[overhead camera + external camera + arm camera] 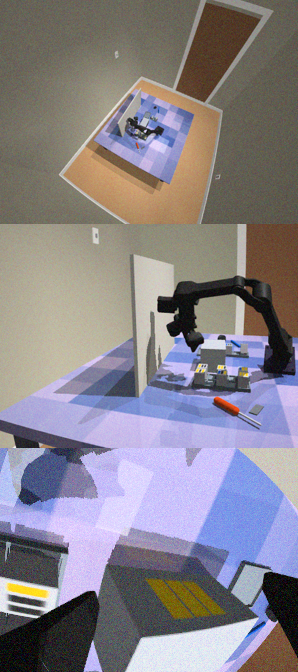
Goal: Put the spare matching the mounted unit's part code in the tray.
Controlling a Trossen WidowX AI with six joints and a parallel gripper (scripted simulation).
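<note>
gripper: wide open, empty | above unit, behind it | spares: in rack in front, well apart

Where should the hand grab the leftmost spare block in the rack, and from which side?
Take the leftmost spare by its upper side walls, coming straight down. It stands upright in the rack, top exposed, with a gap to its neighbour. The hand is open.

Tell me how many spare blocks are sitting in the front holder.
3. In the exterior view they stand in a row: left spare, middle spare, right spare, all in the front holder. None looks hidden.
</note>
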